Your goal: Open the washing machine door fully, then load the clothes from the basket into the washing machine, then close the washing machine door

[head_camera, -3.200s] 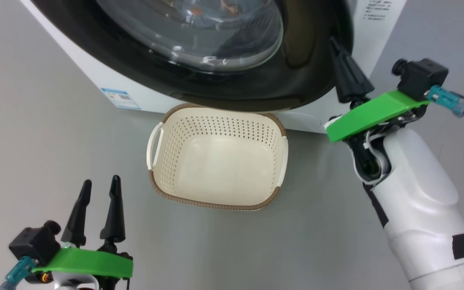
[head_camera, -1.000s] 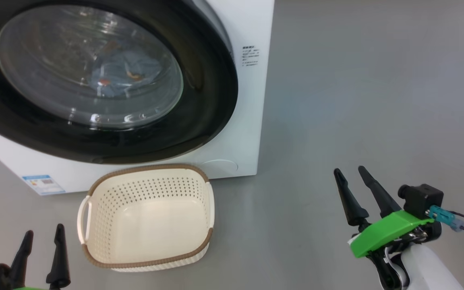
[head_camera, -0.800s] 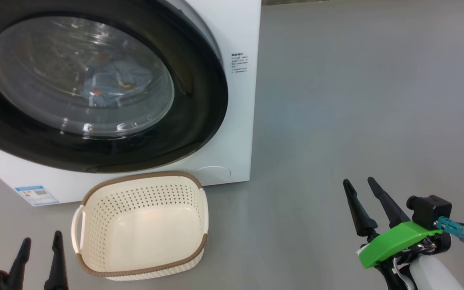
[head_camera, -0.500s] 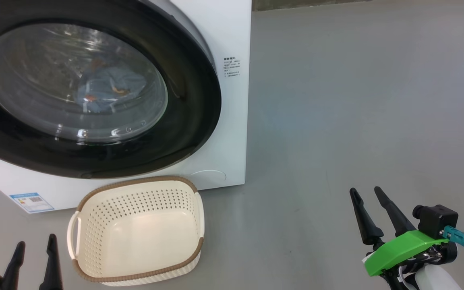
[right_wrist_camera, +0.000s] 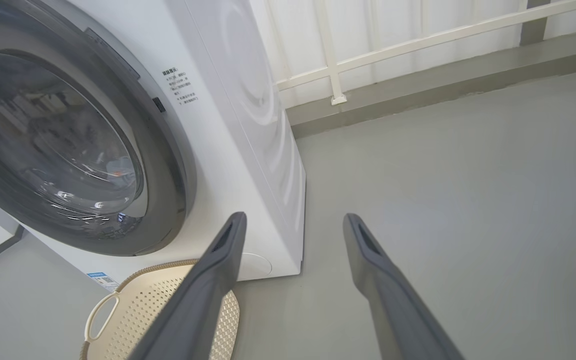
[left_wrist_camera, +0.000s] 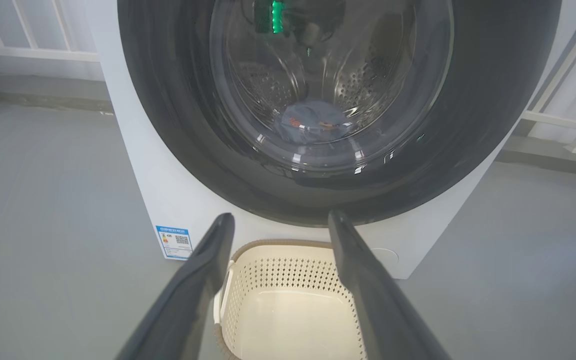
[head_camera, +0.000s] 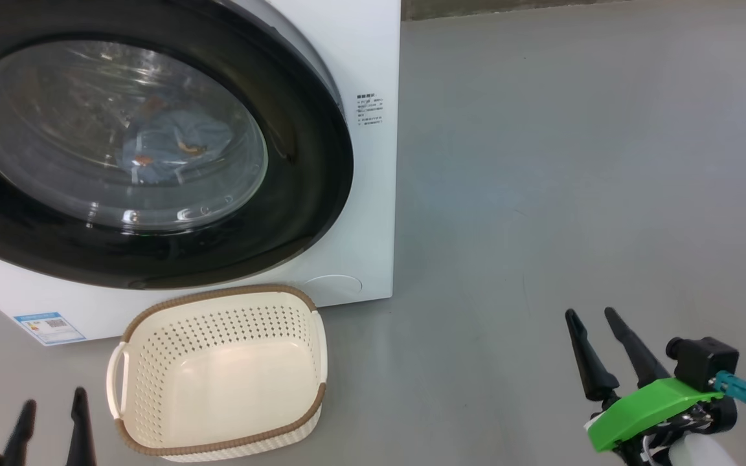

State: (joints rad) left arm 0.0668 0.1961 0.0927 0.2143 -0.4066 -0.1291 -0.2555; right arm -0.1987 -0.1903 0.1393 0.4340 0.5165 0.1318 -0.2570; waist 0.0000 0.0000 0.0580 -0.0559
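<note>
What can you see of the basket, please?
The basket is cream-white plastic, with perforated walls, a brown woven-look rim and white side handles. It is empty and upright on the grey floor, just before the washer, below its shut door. Nothing grips it.

On the washing machine (head_camera: 373, 220), blue label (head_camera: 49, 328) and black print (head_camera: 370, 109) are illegible.

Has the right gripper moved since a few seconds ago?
Yes. The right gripper was at the right rim of the washing machine door; now it hangs well to its right, over the floor.
</note>
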